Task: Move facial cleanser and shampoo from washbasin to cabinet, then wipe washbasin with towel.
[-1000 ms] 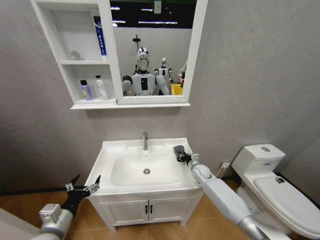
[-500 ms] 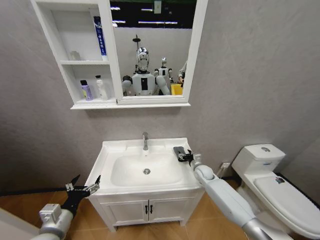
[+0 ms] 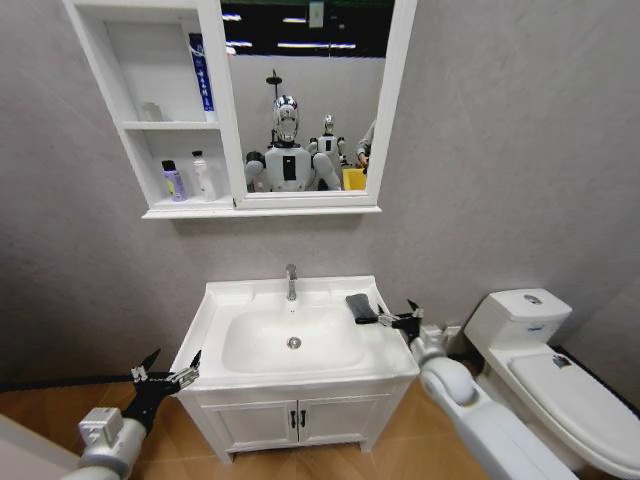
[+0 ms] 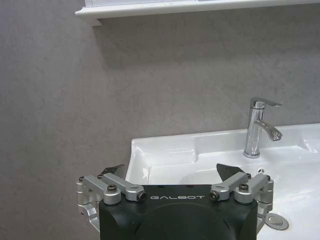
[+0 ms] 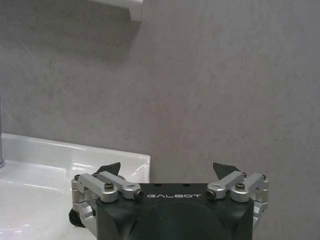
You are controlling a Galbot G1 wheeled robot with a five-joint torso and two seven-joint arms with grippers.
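You've got the small dark grey folded towel [image 3: 362, 308] lying flat on the right rim of the white rectangular ceramic washbasin [image 3: 235, 300], just beside the bowl. Your right claw [image 3: 407, 321] hangs just off the towel's outer side at the basin's right edge, fingers spread wide and holding nothing; in the right wrist view its two dark fingertips [image 5: 111, 168] stand well apart. Your left claw [image 3: 168, 375] waits low off the front-left corner, also wide and empty, out of the way. Up in the white three-shelf wall cabinet [image 3: 128, 125], bottles stand on the shelves, so I'd judge the moving done and the wiping finished.
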